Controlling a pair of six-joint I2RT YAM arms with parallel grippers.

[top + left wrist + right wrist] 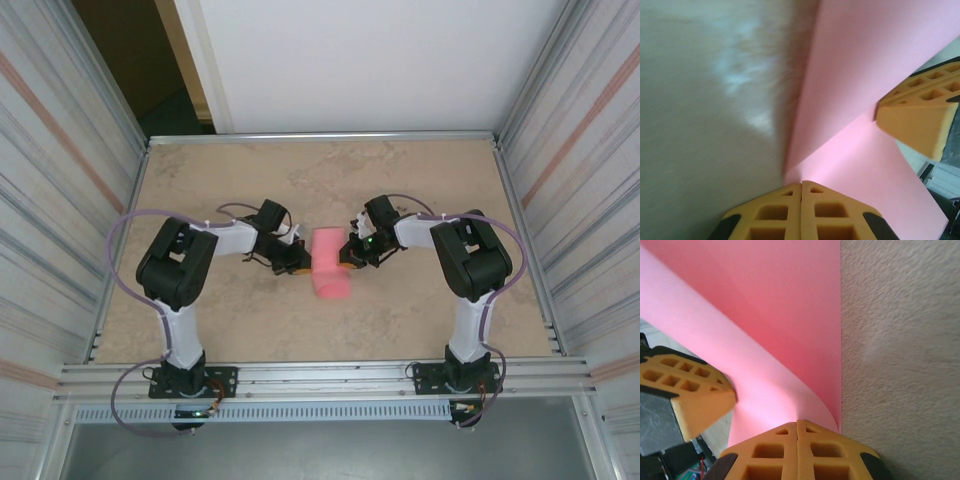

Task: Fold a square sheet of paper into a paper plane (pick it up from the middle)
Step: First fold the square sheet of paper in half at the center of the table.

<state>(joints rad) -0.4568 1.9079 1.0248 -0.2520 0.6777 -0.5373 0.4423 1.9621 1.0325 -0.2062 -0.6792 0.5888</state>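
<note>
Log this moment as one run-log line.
left gripper: shut on sheet edge | right gripper: shut on opposite edge | sheet: curled over itself on table

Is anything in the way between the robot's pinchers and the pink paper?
No, nothing visible. The left gripper and the right gripper are each shut right on the square sheet of paper, one at each side.

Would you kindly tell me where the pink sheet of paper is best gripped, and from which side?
Pinch the square sheet of paper at its side edges, coming in low from left and right. It is thin and curls up off the table, so lifted edges probably offer purchase; the left end effector and right end effector are shut on opposite edges that way.
</note>
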